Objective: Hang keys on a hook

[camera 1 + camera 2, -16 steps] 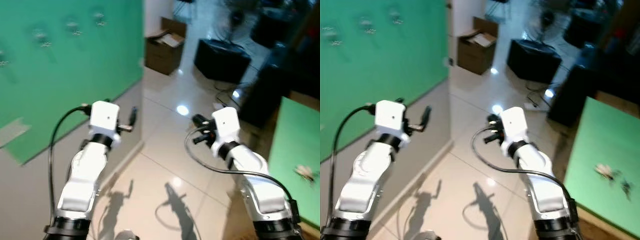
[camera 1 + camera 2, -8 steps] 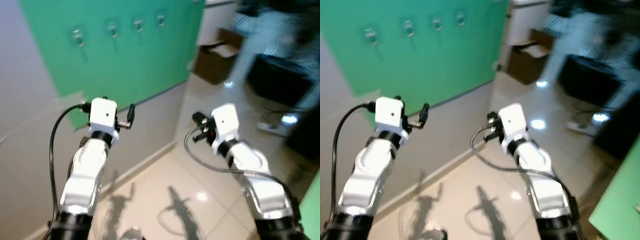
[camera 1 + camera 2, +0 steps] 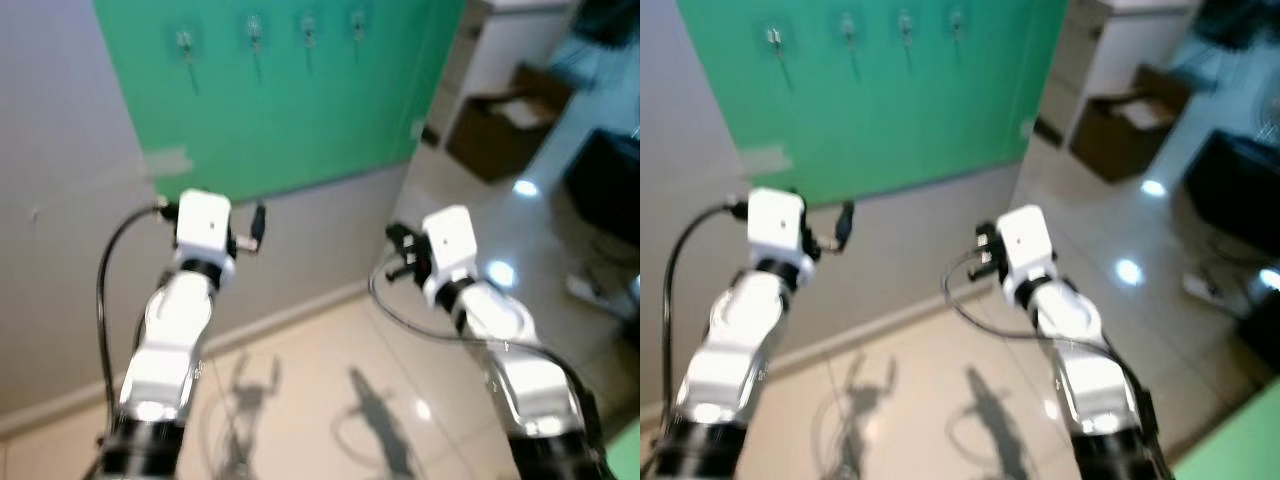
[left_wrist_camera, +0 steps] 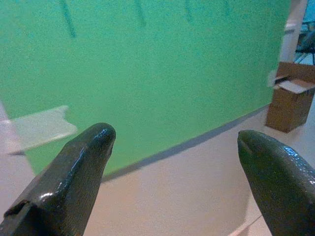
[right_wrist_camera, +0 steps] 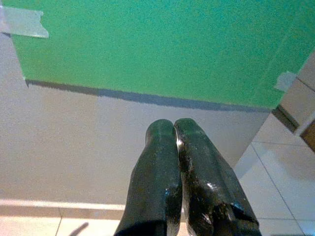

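A green panel on the grey wall ahead carries a row of several small metal hooks, all bare. My left gripper is raised in front of the wall below the panel and stands open, with nothing between its fingers. The right gripper is held up at the same height, pointing toward the wall's lower part. Its black fingers are pressed together and nothing shows between them. In the eye views the left gripper and the right gripper sit about shoulder width apart.
A strip of tape holds the panel's lower left corner. An open cardboard box and a white cabinet stand at the right, with a black case beyond. Glossy tiled floor lies below.
The camera has swung left: the green panel with its hooks has moved to the middle, and the green table at the right has slid mostly out. Both arms have moved with the camera.
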Robot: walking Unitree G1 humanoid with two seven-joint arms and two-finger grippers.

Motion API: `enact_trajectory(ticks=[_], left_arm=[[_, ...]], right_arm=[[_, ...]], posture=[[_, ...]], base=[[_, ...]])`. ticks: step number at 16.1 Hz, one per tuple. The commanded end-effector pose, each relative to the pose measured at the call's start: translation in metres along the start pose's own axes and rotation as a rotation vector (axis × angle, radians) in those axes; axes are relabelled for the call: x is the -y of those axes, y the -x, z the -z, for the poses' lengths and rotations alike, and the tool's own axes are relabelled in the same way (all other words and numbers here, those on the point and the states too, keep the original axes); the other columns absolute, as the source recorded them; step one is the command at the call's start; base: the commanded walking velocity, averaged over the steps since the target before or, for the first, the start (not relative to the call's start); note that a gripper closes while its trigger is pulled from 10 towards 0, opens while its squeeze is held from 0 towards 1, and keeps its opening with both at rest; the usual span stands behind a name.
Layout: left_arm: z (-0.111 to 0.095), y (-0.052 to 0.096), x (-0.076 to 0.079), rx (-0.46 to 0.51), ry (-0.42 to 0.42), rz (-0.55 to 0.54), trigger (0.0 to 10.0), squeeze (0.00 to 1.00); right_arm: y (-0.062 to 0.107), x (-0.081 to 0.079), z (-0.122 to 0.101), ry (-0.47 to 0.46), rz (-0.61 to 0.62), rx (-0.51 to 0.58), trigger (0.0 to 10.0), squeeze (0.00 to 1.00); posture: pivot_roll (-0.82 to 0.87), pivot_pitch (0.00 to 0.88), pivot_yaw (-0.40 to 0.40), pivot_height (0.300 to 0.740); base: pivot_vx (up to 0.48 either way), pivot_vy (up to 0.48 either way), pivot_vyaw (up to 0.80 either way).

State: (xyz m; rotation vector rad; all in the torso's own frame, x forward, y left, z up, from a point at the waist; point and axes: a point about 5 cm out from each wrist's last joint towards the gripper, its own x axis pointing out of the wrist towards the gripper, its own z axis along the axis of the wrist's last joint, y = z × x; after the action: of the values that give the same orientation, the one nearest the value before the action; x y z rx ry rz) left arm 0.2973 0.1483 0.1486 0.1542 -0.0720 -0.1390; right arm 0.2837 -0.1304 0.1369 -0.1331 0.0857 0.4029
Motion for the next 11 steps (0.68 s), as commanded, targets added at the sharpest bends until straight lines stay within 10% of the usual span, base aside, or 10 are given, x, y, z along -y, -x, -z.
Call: enact_trajectory(ticks=[1,11], left_arm=[[-0.003,-0.001,0.002,0.011,-0.003,0.01,10.0,0.0],[-0.003,-0.003,-0.018,0.034,0.039,0.013,10.0,0.0]], right_arm=[[0.0,0.005,-0.003,-0.011,0.029,0.014,10.0,0.0],[0.013,0.024,0.014,-0.296,0.3,0.01,10.0,0.0]], posture=[[-0.06,0.0,-0.038,0.718],[-0.08,0.0,0.044,0.718]], base=[[0.0,-0.304,0.8],[0.031,0.0,0.08]])
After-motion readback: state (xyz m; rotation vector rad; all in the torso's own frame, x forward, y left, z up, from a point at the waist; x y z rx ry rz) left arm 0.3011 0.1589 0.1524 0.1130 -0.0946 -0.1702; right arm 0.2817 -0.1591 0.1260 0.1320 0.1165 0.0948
